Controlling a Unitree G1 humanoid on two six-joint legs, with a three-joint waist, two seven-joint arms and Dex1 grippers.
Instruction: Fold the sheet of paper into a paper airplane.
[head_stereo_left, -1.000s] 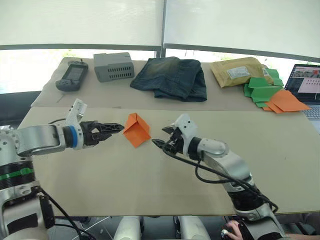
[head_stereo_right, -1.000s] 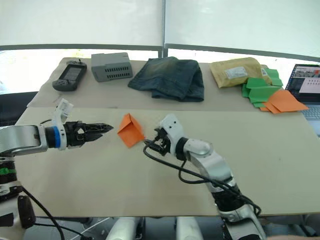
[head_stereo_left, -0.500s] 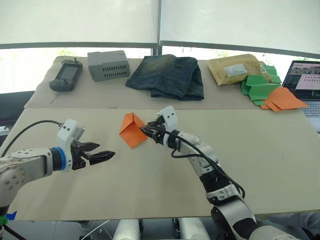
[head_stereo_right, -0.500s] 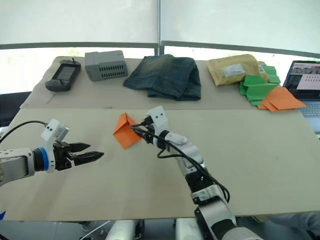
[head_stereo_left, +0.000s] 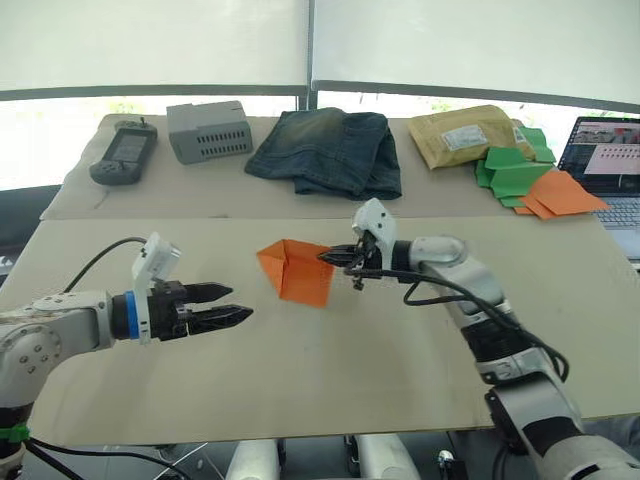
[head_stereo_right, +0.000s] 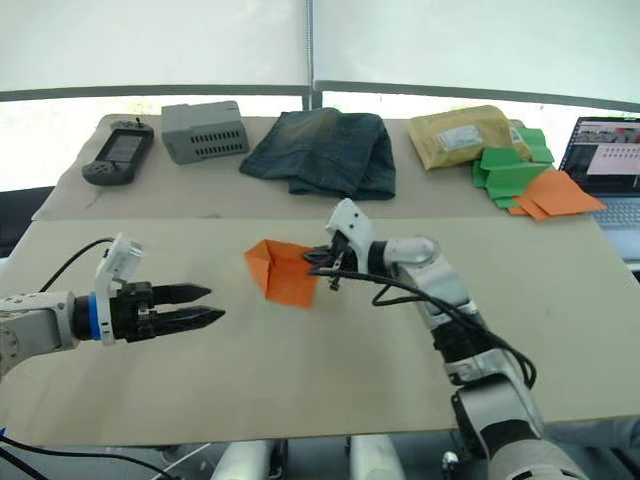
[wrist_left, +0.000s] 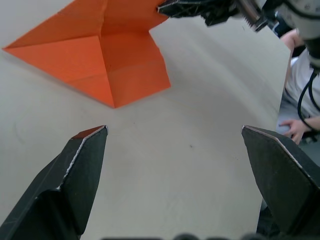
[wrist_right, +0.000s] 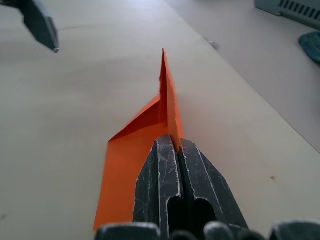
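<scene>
While my right gripper (head_stereo_left: 335, 259) pinches one flap of the sheet of paper (head_stereo_left: 296, 271) lying mid-table, my left gripper (head_stereo_left: 232, 305), spread wide, waits near its other side, so the paper sits between my two claws.

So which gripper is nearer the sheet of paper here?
Right. The right gripper is shut on the sheet of paper at its edge; the left gripper is open, apart from it.

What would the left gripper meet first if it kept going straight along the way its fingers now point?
Probably the sheet of paper, at its near corner. The open left gripper aims roughly there, though it may pass just beside it; the right gripper pinches the far edge.
</scene>
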